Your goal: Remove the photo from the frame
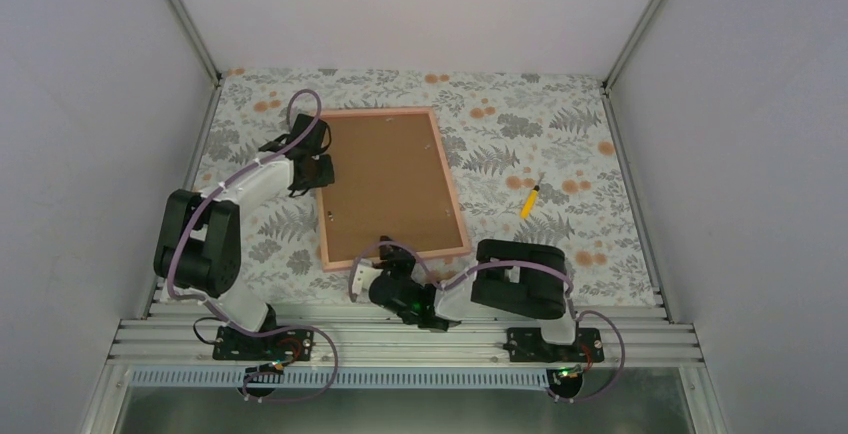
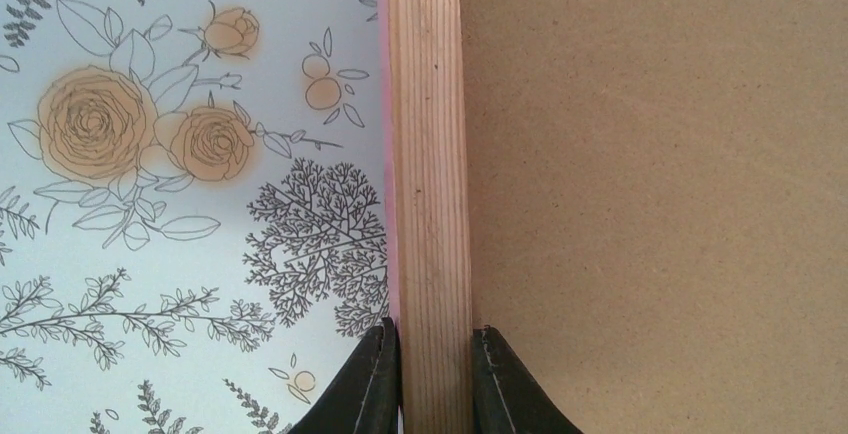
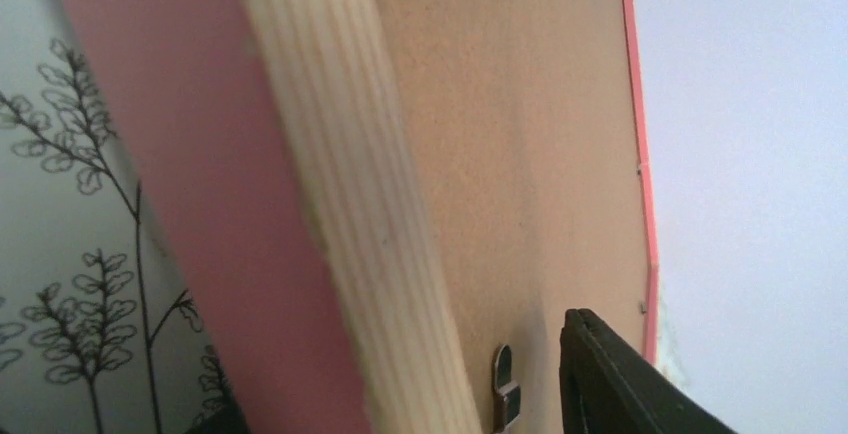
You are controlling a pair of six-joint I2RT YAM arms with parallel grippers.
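Pink frame (image 1: 455, 194) lies face down at the centre of the top view, brown backing panel (image 1: 385, 179) up.
Left claw (image 2: 432, 339) pinches the frame's left rail; right claw (image 1: 387, 262) stands parted astride the lower rail, one finger clear of the wood. Photo hidden.

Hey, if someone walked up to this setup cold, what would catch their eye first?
A pink-edged picture frame lies face down mid-table, its brown backing panel facing up, on a floral tablecloth. The left gripper has its fingers clamped across the frame's left rail, while the right gripper sits at the near edge. A small yellow tool lies alone to the frame's right.
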